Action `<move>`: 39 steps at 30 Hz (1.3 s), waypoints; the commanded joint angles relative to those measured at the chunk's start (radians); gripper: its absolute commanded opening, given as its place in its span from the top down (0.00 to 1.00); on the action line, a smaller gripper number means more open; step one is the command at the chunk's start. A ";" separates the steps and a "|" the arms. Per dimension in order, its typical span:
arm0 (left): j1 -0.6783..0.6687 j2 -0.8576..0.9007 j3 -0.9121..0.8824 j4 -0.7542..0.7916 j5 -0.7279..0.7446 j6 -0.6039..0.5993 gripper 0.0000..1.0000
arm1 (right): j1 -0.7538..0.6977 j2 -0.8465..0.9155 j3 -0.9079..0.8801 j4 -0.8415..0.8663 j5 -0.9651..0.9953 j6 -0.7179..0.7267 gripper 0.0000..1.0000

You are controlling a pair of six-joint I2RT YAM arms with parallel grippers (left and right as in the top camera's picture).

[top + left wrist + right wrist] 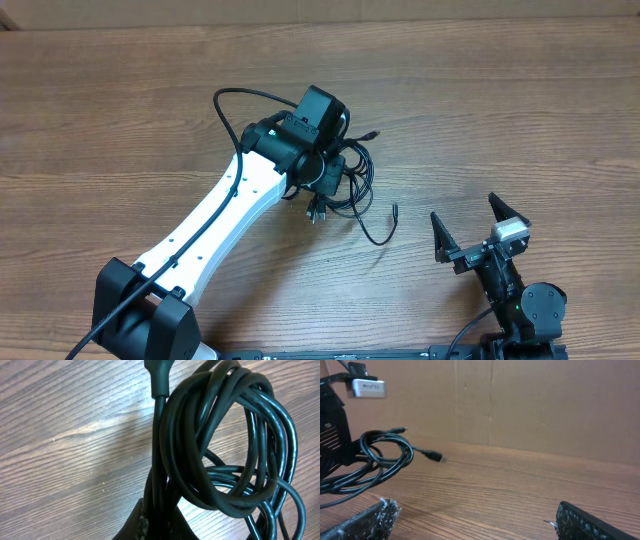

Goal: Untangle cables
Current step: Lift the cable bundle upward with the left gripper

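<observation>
The cables (352, 178) are a bundle of thin black looped cords in the middle of the table. One loose strand ends in a small plug (394, 210), and another plug tip (372, 133) sticks out at the far side. My left gripper (325, 176) points down over the bundle and is shut on it. In the left wrist view several strands of the coil (227, 445) run down between its fingers (145, 522), and a moulded plug (159, 375) shows at the top. My right gripper (468, 222) stands open near the front right, apart from the cables (382, 457), with nothing between its fingers (367, 519).
The white left arm (220, 225) crosses from the front left to the centre, with its own thick black wire (228, 100) arching beside it. A brown cardboard wall (530, 405) closes the far side. The wooden table (520, 110) lies bare to the right.
</observation>
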 commanded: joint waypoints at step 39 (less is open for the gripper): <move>-0.002 -0.002 0.025 0.048 0.006 0.066 0.96 | 0.000 -0.002 -0.010 0.005 0.010 0.000 0.00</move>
